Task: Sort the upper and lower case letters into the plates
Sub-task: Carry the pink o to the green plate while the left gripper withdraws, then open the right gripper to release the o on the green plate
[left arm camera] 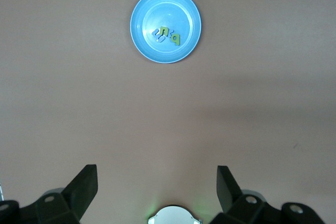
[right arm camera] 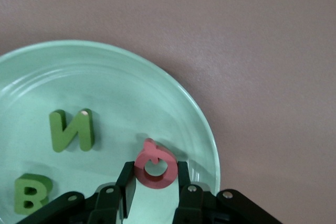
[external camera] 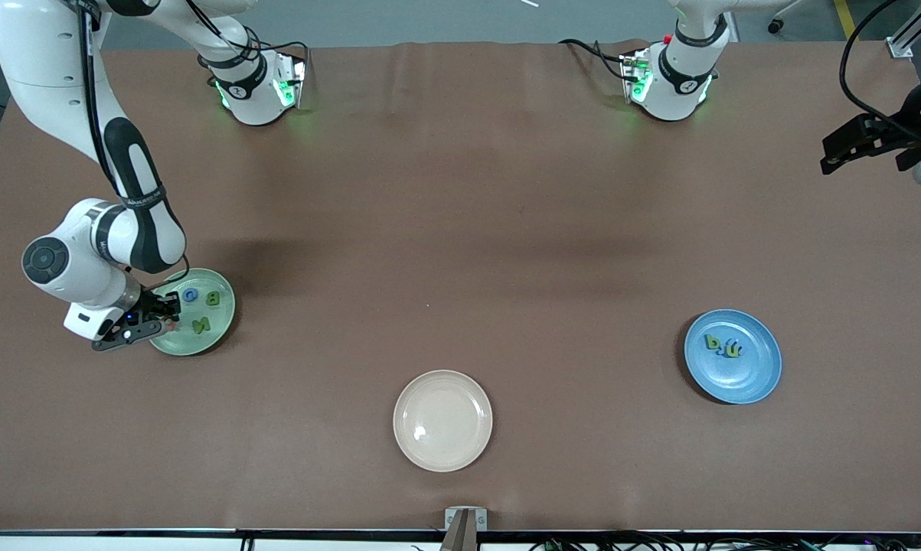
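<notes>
The pale mint green plate (external camera: pixel 200 346) lies at the right arm's end of the table. On it are a blue G (external camera: pixel 191 295), a green B (external camera: pixel 212 298) and a green N (external camera: pixel 200 326). My right gripper (external camera: pixel 171 317) is low over this plate's edge, shut on the pink-red Q (right arm camera: pixel 155 169). The right wrist view shows the N (right arm camera: pixel 72 129) and B (right arm camera: pixel 31 192) flat on the plate (right arm camera: pixel 131 93). The blue plate (external camera: pixel 759 375) at the left arm's end holds a clump of small letters (external camera: pixel 723 346). My left gripper (left arm camera: pixel 157 174) waits open and empty, high over the table.
A cream-beige plate (external camera: pixel 442 420) with nothing on it sits near the table's front edge, between the two other plates. The brown table mat (external camera: pixel 460 229) is bare in the middle. The left arm's hand (external camera: pixel 850 149) hangs by the table's end.
</notes>
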